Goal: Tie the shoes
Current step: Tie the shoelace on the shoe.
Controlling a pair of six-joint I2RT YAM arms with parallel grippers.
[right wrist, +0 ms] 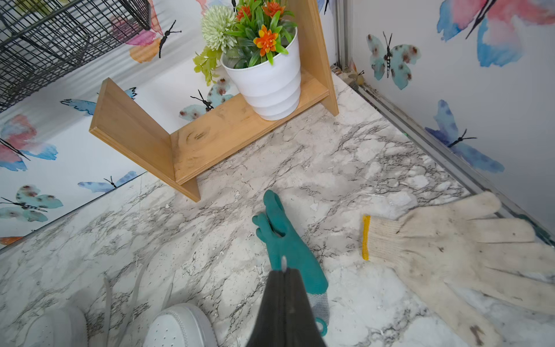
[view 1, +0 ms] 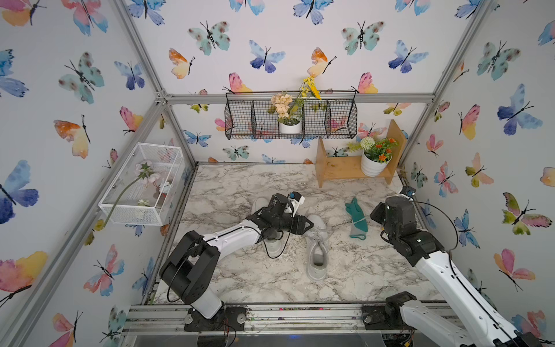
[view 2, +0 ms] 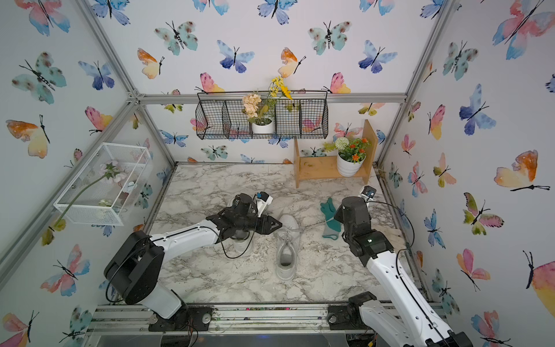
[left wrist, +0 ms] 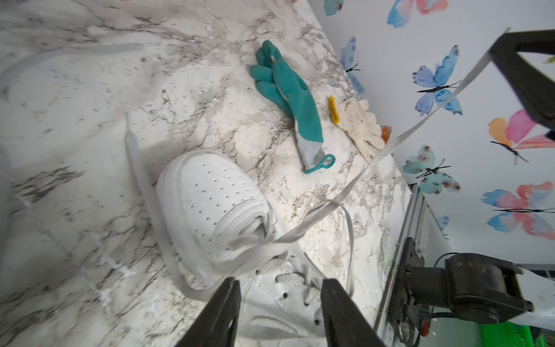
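Above the white sneaker (left wrist: 210,204) the left pincer (left wrist: 279,281) is held apart; its lace (left wrist: 390,148) is stretched taut toward the right edge of the bench (view 1: 345,270), clamped in the right pincer (right wrist: 283,272).

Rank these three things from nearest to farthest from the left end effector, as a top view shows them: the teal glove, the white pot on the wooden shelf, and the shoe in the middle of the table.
1. Shoe: right below the left end effector, under its tips.
2. Teal glove: lying flat, off to the right.
3. White pot: on the wooden shelf, far back right corner.
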